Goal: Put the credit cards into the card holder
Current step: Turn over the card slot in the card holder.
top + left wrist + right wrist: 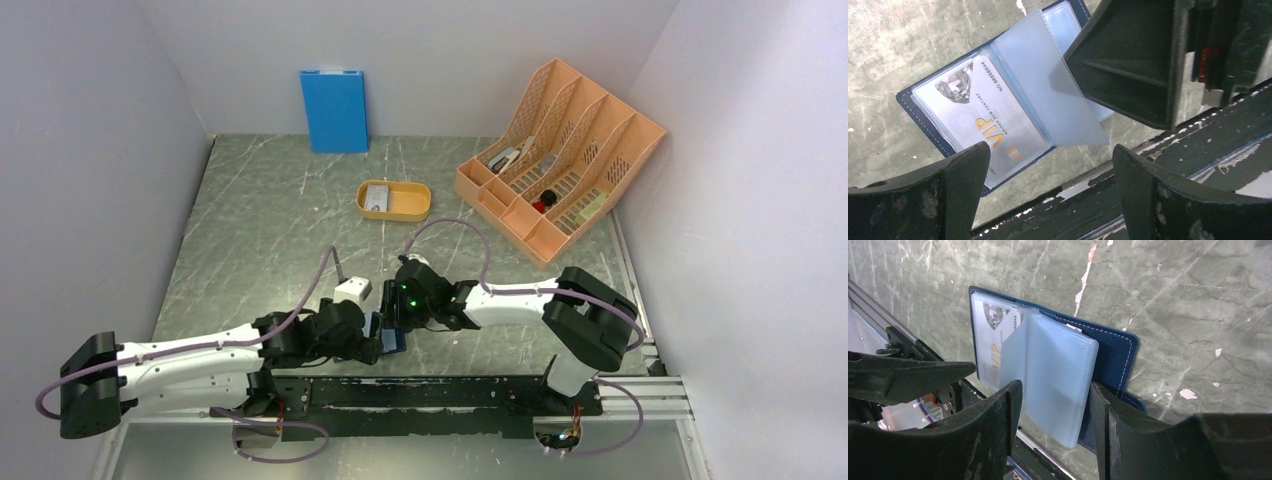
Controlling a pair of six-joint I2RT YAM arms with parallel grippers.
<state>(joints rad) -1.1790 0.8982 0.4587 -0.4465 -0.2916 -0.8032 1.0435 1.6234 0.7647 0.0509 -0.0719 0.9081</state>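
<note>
Hovering over open card holder [1113, 350] — left claw [1050, 150] agape; right claw [1055, 387] astride its pockets [1048, 355], grip unclear; orange tray [396, 214] beyond

You're in a robotics lab test cell: plain white partition walls [90, 150] box in a scuffed, marbled tabletop [270, 230] (slotted aluminium mounting rail [655, 398] along its near edge).

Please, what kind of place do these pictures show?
Probably a robot test cell in a laboratory, not a real office: a grey marbled tabletop is boxed in by plain white walls, and an orange plastic slotted file organiser seems set out as a prop.
</note>
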